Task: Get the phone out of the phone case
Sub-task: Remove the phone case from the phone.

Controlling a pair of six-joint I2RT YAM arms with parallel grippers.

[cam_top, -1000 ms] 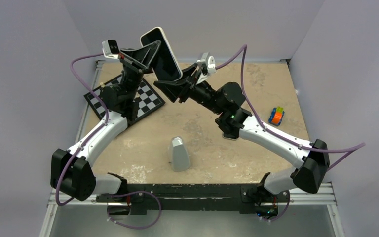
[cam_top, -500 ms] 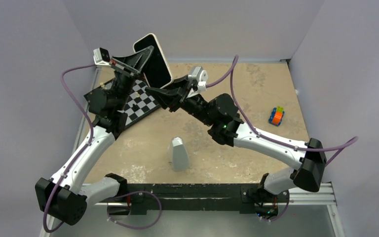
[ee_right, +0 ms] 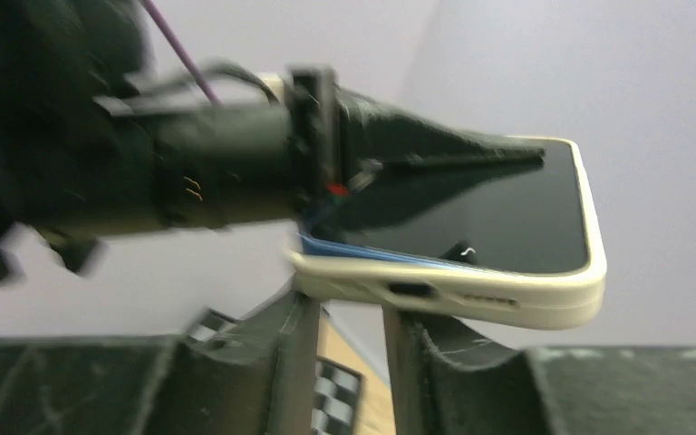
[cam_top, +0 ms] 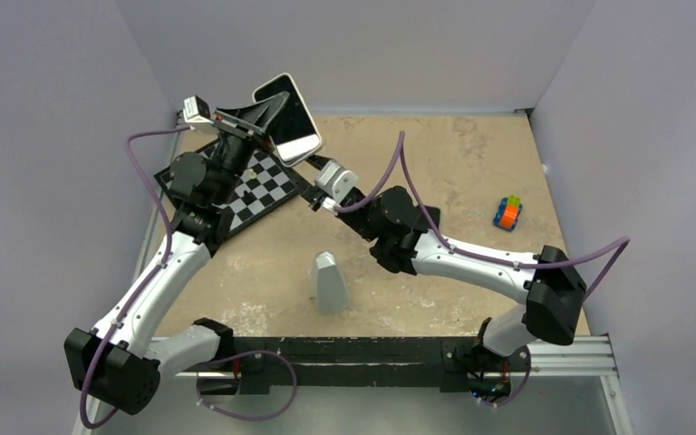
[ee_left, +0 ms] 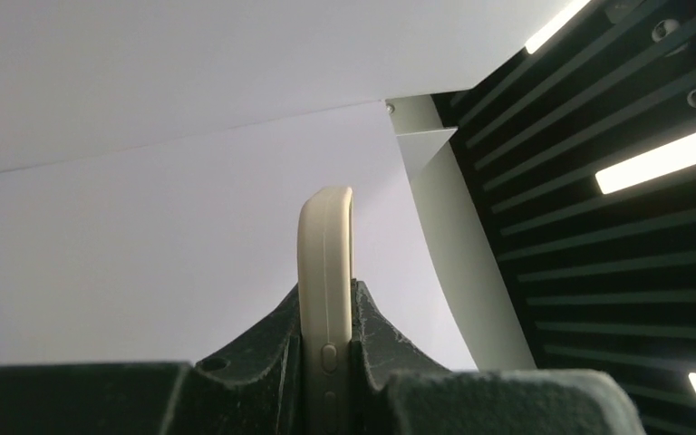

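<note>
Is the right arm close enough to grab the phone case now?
Probably yes: the right gripper is open just below the phone case, with nothing between them; the left gripper holds it higher up.

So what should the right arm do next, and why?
Probably ease the right gripper forward a little so the port end of the phone case slips between its open fingers. The left gripper is clamped across the cased phone, holding it in the air, while the right fingers sit just short of that end, gripping nothing yet.
</note>
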